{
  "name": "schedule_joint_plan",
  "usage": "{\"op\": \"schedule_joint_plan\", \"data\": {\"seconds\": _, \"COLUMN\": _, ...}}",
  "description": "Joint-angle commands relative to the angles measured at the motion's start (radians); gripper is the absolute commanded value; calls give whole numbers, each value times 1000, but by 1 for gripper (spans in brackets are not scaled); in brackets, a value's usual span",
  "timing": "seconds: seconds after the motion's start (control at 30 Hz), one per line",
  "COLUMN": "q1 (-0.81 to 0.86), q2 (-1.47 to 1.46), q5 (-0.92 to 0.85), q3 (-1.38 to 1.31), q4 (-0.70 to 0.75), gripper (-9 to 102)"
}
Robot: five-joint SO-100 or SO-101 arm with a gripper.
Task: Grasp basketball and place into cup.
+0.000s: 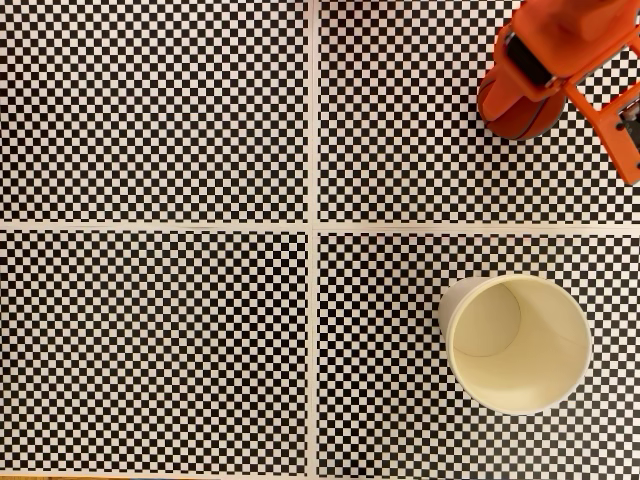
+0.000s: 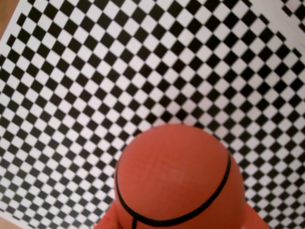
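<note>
In the wrist view the ball (image 2: 178,179) sat clamped in the gripper (image 2: 178,222), while in the fixed view the gripper (image 1: 530,85) held the ball (image 1: 515,110) near the mat's (image 1: 160,120) top-right corner, the cup (image 1: 520,345) below it toward the bottom edge, bare mat between.

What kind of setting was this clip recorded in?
Most likely a lab or hobby test bench: the surface is covered in black-and-white checkerboard sheets like camera calibration patterns, with just a paper cup and a miniature basketball as props, the ball at an orange end effector.
</note>
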Motion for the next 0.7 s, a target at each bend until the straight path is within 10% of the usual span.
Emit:
{"op": "schedule_joint_plan", "data": {"seconds": 0.0, "q1": 8, "q2": 67, "q5": -3, "q3": 8, "q4": 5, "gripper": 19}}
{"op": "schedule_joint_plan", "data": {"seconds": 0.67, "q1": 222, "q2": 245, "q5": -147, "q3": -245, "q4": 262, "gripper": 20}}
